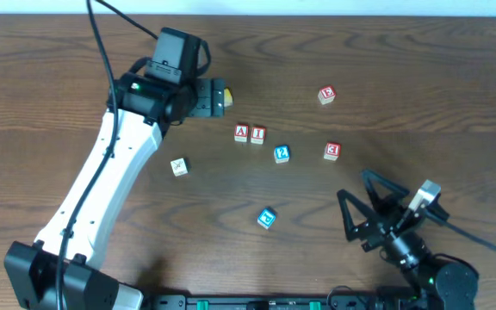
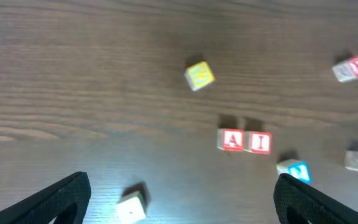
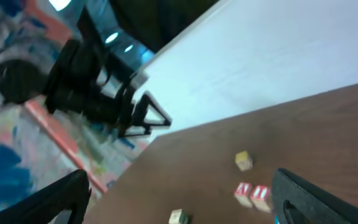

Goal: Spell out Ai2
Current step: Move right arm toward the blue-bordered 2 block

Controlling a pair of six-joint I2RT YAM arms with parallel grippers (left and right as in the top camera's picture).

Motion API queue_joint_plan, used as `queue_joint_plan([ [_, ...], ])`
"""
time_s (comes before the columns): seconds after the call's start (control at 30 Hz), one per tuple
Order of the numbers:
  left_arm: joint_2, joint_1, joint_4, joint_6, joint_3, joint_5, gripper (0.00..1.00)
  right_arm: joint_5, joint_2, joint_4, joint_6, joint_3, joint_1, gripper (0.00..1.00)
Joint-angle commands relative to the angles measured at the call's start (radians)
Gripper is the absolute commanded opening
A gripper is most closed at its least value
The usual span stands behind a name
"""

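Overhead view: a dark wood counter holds scattered letter blocks. Near the middle, the A block and the I block sit side by side, with a narrow gap, and read "AI". The blue 2 block lies just beside the I block, lower and to its right, not touching it and out of line with the pair. A red 3 block sits further right, and a red E block above that. A white block lies left of the row, and a second blue block lies nearer the front edge. The white left arm reaches in from the lower left. Its left end effector is up and to the left of the A block, with a yellow block near its tip. The right end effector sits at the lower right, fingers spread, holding nothing.

Left wrist view: the left end effector has its two dark fingers spread wide at the bottom corners, with a white block on the counter between them. Ahead lie the yellow block, the closely spaced A block and I block, and the blue 2 block.

Right wrist view: tilted and blurred. The right end effector is spread and empty. In the distance are the yellow block and the two red-lettered blocks.
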Motion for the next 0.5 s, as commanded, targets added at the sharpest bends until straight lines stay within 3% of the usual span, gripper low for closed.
queue_joint_plan([
  [0.0,0.009,0.049,-0.007,0.047,0.016,0.013,0.95,0.034,0.215,0.034,-0.007,0.086,-0.005,0.95],
  [0.13,0.04,0.083,-0.019,0.058,0.016,0.04,0.95,-0.082,0.55,0.013,-0.156,0.298,-0.005,0.99],
  [0.27,0.059,0.089,-0.023,0.058,0.016,0.048,0.95,-0.146,0.876,-0.179,-0.304,0.568,0.021,0.99],
  [0.37,0.061,0.089,-0.022,0.058,0.016,0.048,0.95,-0.091,1.062,-0.378,-0.421,0.751,0.09,0.99],
  [0.47,0.061,0.09,-0.022,0.06,0.016,0.047,0.95,0.094,1.212,-0.6,-0.525,0.921,0.189,0.99],
])
